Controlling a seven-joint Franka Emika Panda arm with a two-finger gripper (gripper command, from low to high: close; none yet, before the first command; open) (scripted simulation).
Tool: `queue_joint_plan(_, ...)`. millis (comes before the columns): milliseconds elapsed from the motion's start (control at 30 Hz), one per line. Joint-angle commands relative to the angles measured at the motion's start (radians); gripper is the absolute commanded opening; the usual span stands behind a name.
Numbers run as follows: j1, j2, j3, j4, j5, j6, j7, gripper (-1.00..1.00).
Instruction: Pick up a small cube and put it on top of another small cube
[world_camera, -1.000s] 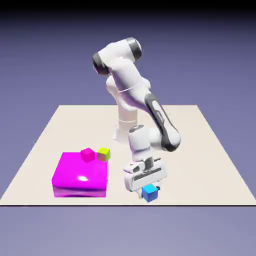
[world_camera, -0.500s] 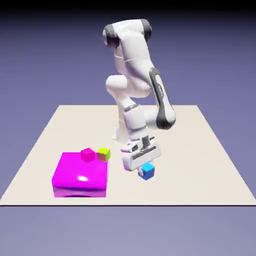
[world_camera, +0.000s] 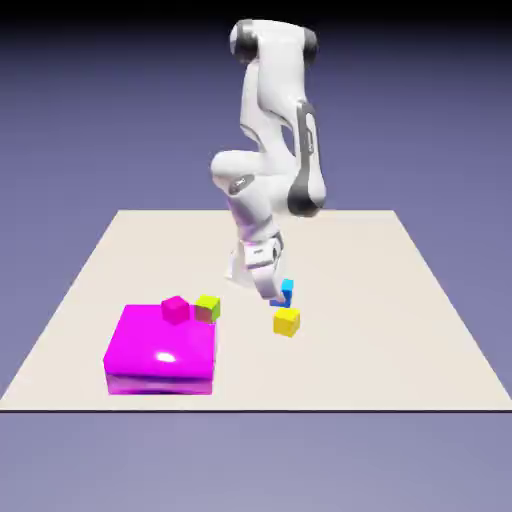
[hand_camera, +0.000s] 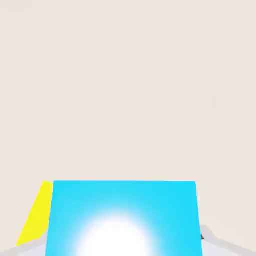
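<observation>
In the exterior view, the blue cube (world_camera: 287, 287) is at the lower end of the end effector (world_camera: 277, 296), toward the exterior view's right side of it, and the yellow cube (world_camera: 287, 322) lies just beside it in the picture, nearer the camera. The hand covers part of the blue cube, leaving only a piece of it showing, and the fingertips are too hidden to make out; whether the blue cube touches the yellow one I cannot tell from here. The yellow cube sits on the tabletop (world_camera: 380, 300) with its near faces in full sight. Well toward the exterior view's left are a large glossy magenta block (world_camera: 162, 345), a small magenta cube (world_camera: 176, 310) at its far edge, and a lime-green cube (world_camera: 208, 309) by its far corner. None of these three stands between the end effector and the yellow cube. In the hand view, the end effector is closed on the blue cube, which fills the bottom middle between the fingertips. The picture's bottom edge cuts the cube off, and a white glare washes out much of its face. A sliver of yellow shows to its left, the rest hidden behind the blue cube and a finger.
</observation>
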Motion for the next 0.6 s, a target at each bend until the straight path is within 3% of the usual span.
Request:
queue_joint_plan(0, 0.005, -0.036, -0.009, -0.023, 0.001, -0.035, -0.040, -1.00)
queue_joint_plan(67, 0.008, -0.064, -0.016, -0.041, 0.002, -0.062, -0.070, -1.00)
queue_joint_plan(467, 0.437, 0.337, -0.322, 0.036, 0.318, 0.265, -0.338, -1.00)
queue_joint_plan(500, 0.437, 0.337, -0.322, 0.036, 0.318, 0.265, -0.338, 1.00)
queue_joint_plan(567, 0.401, 0.303, -0.296, 0.029, 0.291, 0.237, -0.315, 1.00)
